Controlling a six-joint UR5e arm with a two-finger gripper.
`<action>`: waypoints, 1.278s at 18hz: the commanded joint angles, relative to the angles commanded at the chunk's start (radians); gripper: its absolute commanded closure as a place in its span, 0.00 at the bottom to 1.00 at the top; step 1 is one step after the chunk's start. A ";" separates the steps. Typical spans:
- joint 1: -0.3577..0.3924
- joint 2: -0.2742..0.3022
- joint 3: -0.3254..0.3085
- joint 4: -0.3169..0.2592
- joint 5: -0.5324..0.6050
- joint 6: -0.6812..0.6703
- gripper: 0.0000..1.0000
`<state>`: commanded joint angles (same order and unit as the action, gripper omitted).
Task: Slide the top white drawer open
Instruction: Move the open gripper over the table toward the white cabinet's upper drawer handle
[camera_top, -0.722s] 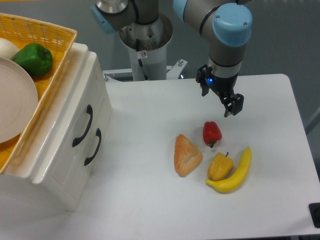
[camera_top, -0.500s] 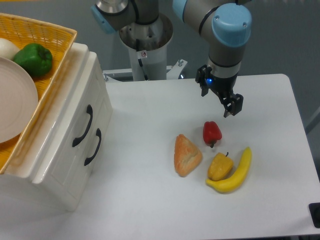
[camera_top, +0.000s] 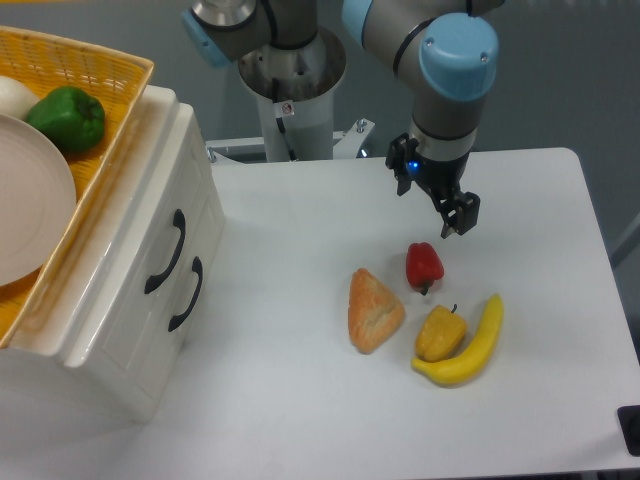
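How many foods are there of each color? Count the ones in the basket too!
Red: 1, the red pepper
Green: 1, the green pepper in the basket
Yellow: 1, the banana
Orange-yellow: 1, the small pepper
Tan: 1, the bread piece
White: 1, a round thing in the basket, too hidden to name
Total: 6

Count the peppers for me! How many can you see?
3. A green pepper sits in the yellow basket on the cabinet. A red pepper and an orange pepper lie on the table by the banana. The basket may hide more.
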<state>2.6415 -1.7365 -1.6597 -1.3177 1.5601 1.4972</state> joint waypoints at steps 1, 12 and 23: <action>-0.002 0.002 -0.003 0.000 0.000 0.000 0.00; -0.046 -0.005 -0.003 -0.003 -0.043 -0.213 0.00; -0.074 -0.021 0.015 -0.002 -0.227 -0.636 0.00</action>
<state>2.5679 -1.7579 -1.6444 -1.3192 1.3332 0.8609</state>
